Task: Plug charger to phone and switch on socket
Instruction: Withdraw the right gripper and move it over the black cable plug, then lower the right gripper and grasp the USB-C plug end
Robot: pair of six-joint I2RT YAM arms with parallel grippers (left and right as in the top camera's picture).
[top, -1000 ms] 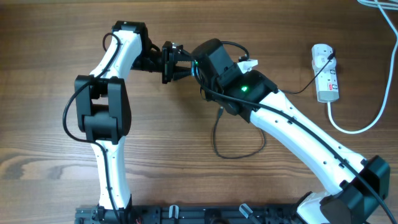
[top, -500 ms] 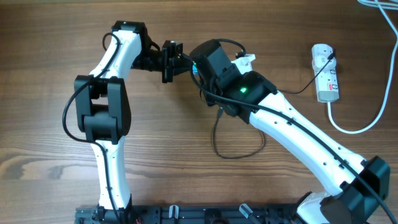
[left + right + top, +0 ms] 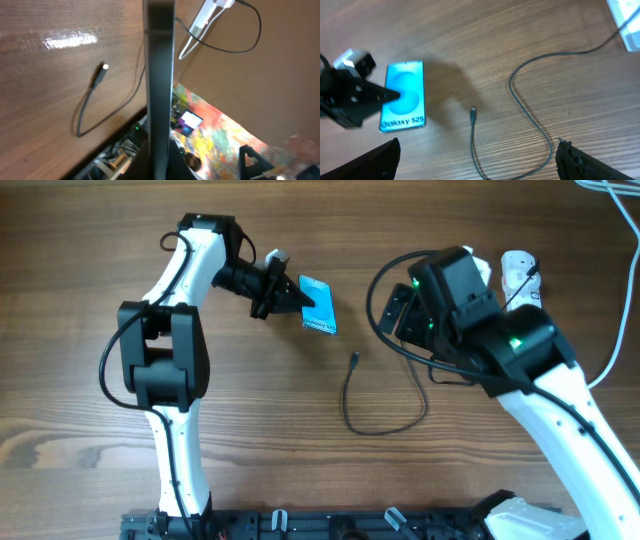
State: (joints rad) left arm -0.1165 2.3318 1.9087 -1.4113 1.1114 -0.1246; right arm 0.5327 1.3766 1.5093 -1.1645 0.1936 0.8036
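Wooden table (image 3: 80, 240): left gripper (image 3: 292, 297) clamped on phone (image 3: 320, 308) at its long edge, cyan screen facing up. Right gripper (image 3: 392, 310) well apart on phone's right, jaws spread wide, holding nothing. Socket (image 3: 517, 265) at far right, partly behind right arm. Charger (image 3: 380, 432) cable looped on table between arms. Connector tip (image 3: 354, 358) lies near phone, not touching it or either gripper.

Phone (image 3: 411, 82) scrn cyan w/ dark txt; charger (image 3: 473, 112) blk; socket (image 3: 527, 318) wht; table (image 3: 80, 430) brn woodgrain.
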